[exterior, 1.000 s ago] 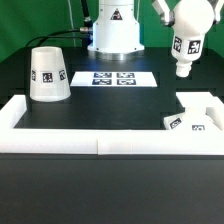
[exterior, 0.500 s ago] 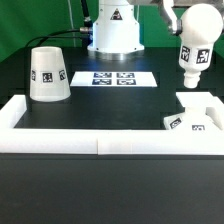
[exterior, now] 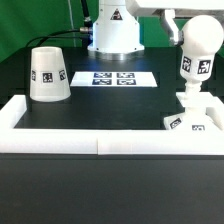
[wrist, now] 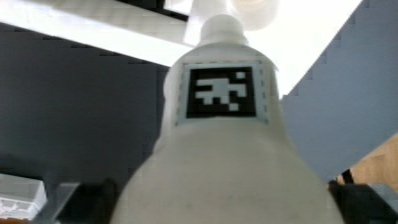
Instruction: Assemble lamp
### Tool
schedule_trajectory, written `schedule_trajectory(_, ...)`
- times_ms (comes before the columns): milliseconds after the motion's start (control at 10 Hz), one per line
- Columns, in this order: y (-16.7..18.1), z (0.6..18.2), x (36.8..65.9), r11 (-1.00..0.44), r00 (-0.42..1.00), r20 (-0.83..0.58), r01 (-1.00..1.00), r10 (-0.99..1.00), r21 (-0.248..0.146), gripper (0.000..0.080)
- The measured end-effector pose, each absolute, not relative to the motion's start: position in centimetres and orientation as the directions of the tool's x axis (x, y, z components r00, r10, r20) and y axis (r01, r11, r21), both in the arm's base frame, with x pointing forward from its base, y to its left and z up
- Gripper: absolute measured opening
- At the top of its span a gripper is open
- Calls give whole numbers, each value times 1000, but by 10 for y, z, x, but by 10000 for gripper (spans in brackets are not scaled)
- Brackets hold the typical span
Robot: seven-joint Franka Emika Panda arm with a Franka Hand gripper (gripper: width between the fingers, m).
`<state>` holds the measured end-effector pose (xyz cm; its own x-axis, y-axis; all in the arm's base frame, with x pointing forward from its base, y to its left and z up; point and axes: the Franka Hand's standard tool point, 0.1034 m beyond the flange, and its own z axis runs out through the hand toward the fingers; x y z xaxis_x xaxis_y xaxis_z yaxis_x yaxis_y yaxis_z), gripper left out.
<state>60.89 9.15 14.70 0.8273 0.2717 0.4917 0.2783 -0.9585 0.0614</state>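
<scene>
Lamp bulb [exterior: 196, 58] stands upright at the exterior view's right, narrow end down on the squat base [exterior: 192, 119]. The tool [exterior: 197, 36] grips its rounded top. The shade [exterior: 47, 74] sits well apart at the left of the black bench [exterior: 110, 105], the marker board [exterior: 118, 78] between them.

Marker board [exterior: 113, 77] flat on the black table [exterior: 105, 112], white raised border [exterior: 60, 143] well in front of it.
</scene>
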Motion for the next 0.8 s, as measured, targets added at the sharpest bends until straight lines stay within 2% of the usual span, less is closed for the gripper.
schedule_trajectory(800, 102, 140, 603, -953, 829, 480, 296, 287, 59, 580)
